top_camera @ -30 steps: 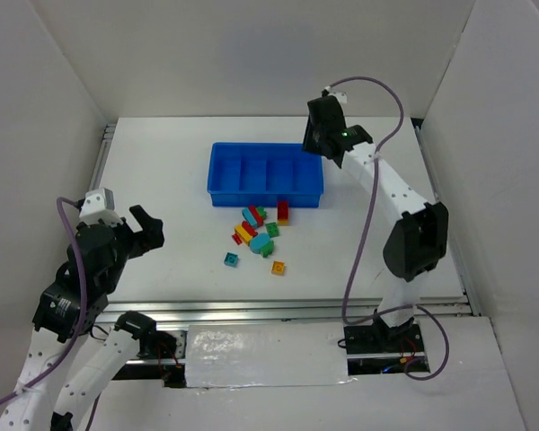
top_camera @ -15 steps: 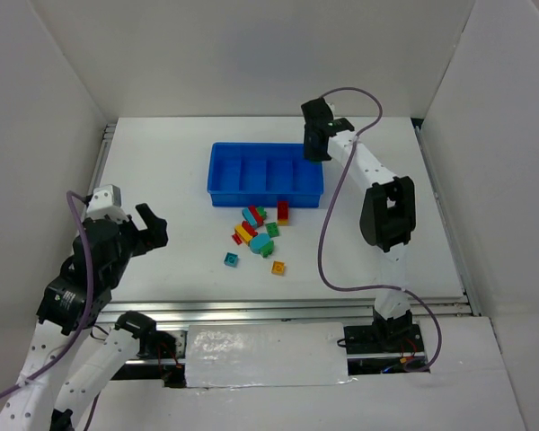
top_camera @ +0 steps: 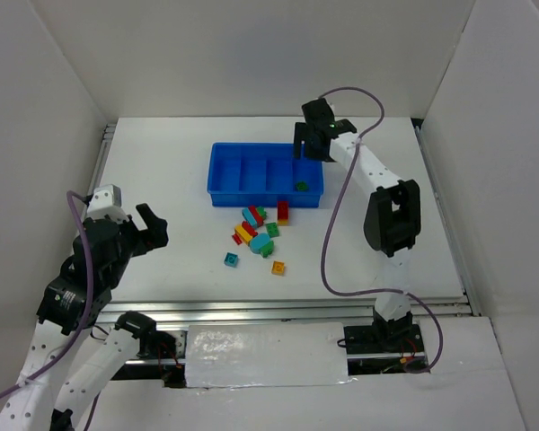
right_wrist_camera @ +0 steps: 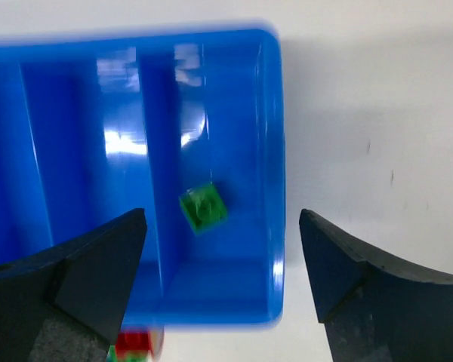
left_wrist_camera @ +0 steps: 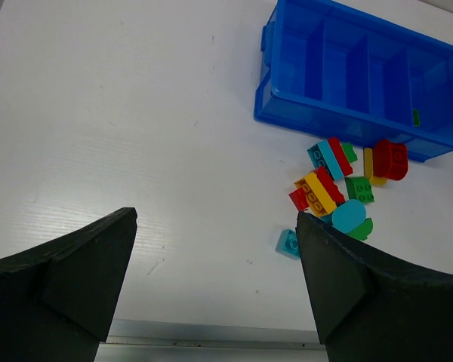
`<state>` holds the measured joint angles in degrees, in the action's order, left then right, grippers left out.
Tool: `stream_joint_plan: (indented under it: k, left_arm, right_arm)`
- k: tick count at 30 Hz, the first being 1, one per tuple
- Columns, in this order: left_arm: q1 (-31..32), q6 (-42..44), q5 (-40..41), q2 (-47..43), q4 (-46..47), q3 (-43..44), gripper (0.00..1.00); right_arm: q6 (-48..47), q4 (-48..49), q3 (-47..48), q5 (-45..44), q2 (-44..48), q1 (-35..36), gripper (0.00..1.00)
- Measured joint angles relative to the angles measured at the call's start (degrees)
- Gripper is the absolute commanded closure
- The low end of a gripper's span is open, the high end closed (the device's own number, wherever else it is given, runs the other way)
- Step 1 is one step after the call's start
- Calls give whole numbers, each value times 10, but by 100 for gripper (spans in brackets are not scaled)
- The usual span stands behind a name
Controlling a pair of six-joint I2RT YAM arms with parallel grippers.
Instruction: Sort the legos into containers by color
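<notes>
The blue tray of containers (top_camera: pixel 251 199) lies mid-table, and one green lego (top_camera: pixel 300 186) rests in its rightmost compartment. My right gripper (top_camera: pixel 307 144) hangs open above that end; in the right wrist view the green lego (right_wrist_camera: pixel 204 208) lies free on the compartment floor below the gripper (right_wrist_camera: pixel 222 219), inside the tray wall (right_wrist_camera: pixel 275 151). A heap of red, yellow, green and teal legos (top_camera: pixel 260 232) sits in front of the tray. My left gripper (top_camera: pixel 153 226) is open and empty at the near left, the heap (left_wrist_camera: pixel 336 196) ahead of it (left_wrist_camera: pixel 215 226).
A lone teal brick (top_camera: pixel 230 259) and a yellow brick (top_camera: pixel 278 268) lie nearest the arms. A red brick (top_camera: pixel 283 211) stands against the tray's front wall. White walls enclose the table on three sides; a metal rail (top_camera: pixel 287 310) runs along the near edge.
My right gripper opened over the tray's right end, and the green lego it held now lies in the rightmost compartment. The left arm shifted slightly earlier, then held still.
</notes>
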<state>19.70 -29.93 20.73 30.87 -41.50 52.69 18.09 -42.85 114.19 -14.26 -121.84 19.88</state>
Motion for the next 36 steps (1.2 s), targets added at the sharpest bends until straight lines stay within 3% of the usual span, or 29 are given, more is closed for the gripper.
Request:
stream_joint_plan:
  k: [1, 6, 10, 14, 18, 26, 36]
  left_arm:
    - [0, 0, 0, 0, 0, 0, 1]
    - [0, 0, 0, 0, 0, 0, 1]
    - [0, 0, 0, -4, 0, 0, 0]
    - [0, 0, -1, -8, 1, 0, 1]
    - [0, 0, -2, -12, 3, -3, 0]
    - [0, 0, -2, -20, 4, -3, 1]
    - [0, 0, -3, -21, 4, -3, 0]
  right_arm:
    - [7, 5, -26, -3, 19, 5, 0]
    - [64, 45, -236, -49, 187, 104, 1]
    - [115, 92, -360, -57, 288, 226, 11]
    - [135, 132, -438, -37, 315, 253, 27]
    - [136, 143, -456, -24, 290, 240, 33]
    - [130, 152, -415, -13, 184, 238, 34]
    - [136, 161, -404, -10, 140, 238, 39]
